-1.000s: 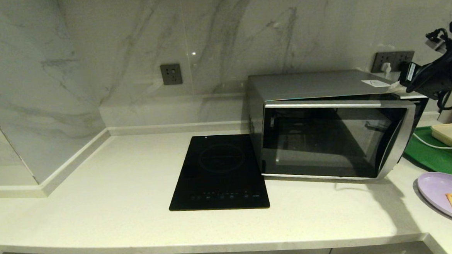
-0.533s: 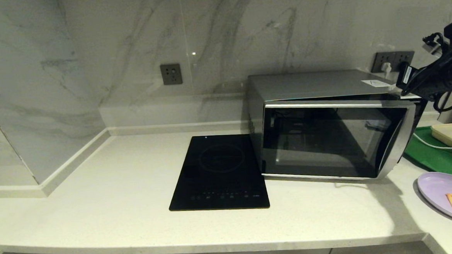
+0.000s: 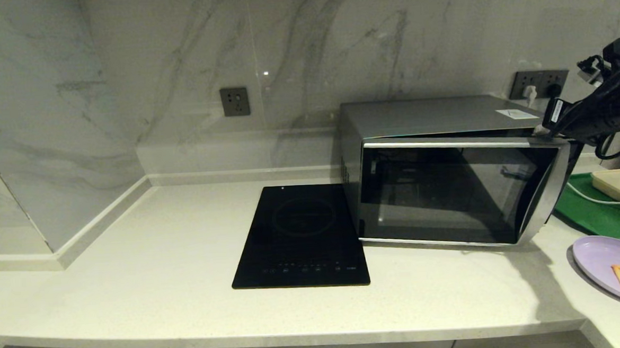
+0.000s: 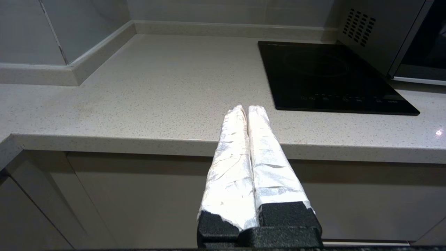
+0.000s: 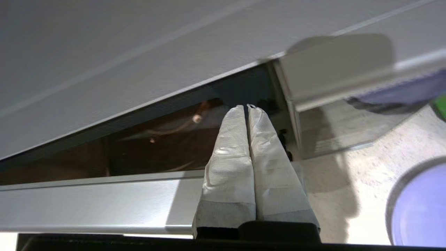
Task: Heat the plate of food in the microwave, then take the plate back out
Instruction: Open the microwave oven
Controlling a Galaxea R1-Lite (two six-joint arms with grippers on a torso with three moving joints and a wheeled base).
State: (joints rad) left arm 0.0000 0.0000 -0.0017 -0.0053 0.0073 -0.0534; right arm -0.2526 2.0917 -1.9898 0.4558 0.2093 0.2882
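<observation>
microwave point(image 3: 448, 172) sits right of centre on the table point(image 3: 162, 288), its door ajar. right hand point(image 5: 248, 108), fingers pressed together and empty, pokes into the gap at the door's upper right corner. plate of food point(image 3: 609, 264) lies at the lower right edge, well apart. left hand point(image 4: 246, 109), fingers together, hangs before the table edge.

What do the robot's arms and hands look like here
The right arm is black, with loose black cables looped along it and a small white label near the wrist. Both hands have two long tapering fingers on a black base: the left hand has fingers wrapped in crinkled silvery-white tape, and the right hand has fingers wrapped in smoother white tape.
</observation>
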